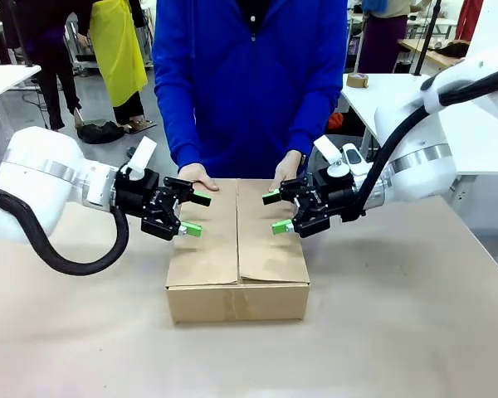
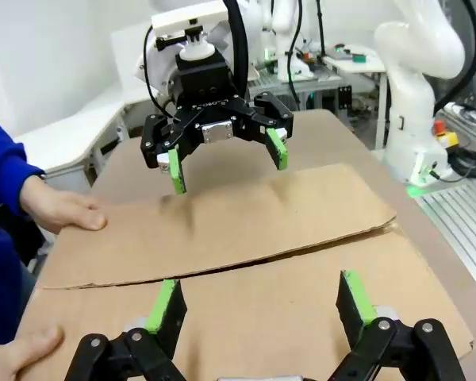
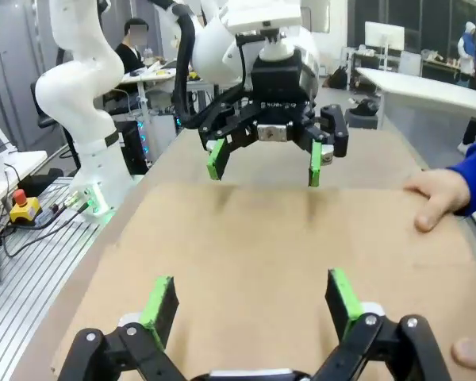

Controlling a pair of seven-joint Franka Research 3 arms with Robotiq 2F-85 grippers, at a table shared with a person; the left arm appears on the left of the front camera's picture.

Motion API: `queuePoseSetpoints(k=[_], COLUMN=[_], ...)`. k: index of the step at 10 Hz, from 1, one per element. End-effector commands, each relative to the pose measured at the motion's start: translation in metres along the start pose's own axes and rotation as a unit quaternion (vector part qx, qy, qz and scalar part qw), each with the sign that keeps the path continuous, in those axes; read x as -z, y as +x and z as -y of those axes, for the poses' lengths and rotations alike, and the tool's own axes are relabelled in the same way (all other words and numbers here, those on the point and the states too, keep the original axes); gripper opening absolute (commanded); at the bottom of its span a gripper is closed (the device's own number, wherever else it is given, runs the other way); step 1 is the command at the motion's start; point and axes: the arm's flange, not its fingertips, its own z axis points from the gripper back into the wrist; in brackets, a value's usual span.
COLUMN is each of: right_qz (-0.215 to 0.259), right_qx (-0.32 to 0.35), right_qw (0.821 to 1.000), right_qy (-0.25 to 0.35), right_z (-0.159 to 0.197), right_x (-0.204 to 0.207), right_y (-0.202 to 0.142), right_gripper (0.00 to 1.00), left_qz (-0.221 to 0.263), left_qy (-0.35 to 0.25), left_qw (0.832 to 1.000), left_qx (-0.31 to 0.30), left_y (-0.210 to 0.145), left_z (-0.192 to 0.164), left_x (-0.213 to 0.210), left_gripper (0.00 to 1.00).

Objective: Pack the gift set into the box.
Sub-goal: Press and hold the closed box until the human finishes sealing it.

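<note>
The box (image 1: 236, 302) stands mid-table with its two long top flaps (image 1: 270, 245) folded flat and meeting along a middle seam. The person's hands (image 1: 197, 176) rest on the flaps' far edge. My left gripper (image 1: 195, 213) hovers open just over the left flap. Facing it, my right gripper (image 1: 275, 212) is open over the right flap. In the left wrist view my left gripper (image 2: 260, 302) spans bare cardboard (image 2: 246, 230), with the right gripper (image 2: 222, 155) opposite. The right wrist view mirrors this: right gripper (image 3: 250, 302), left gripper (image 3: 266, 163), parts of both the person's hands. The gift set is hidden.
The beige table (image 1: 398, 332) is bare around the box. The person in a blue top (image 1: 249, 75) stands close at the far edge. A white table (image 1: 382, 91) with a tape roll (image 1: 357, 80) is behind on the right.
</note>
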Motion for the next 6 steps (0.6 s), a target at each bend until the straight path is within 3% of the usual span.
queuePoseSetpoints(k=[1,6], right_qz=[-0.006,-0.043], right_qx=[0.013,0.007], right_qw=[1.000,0.999], right_qy=[0.000,-0.026], right_z=[0.012,0.016], right_x=[0.004,0.000], right_y=[-0.012,-0.031], right_gripper=[1.00,1.00], left_qz=[-0.012,-0.043], left_qy=[-0.009,0.005], left_qw=[1.000,0.998], left_qx=[-0.006,-0.053], left_y=[-0.006,-0.030], left_z=[-0.002,-0.008], left_x=[0.001,-0.004], left_gripper=[1.00,1.00])
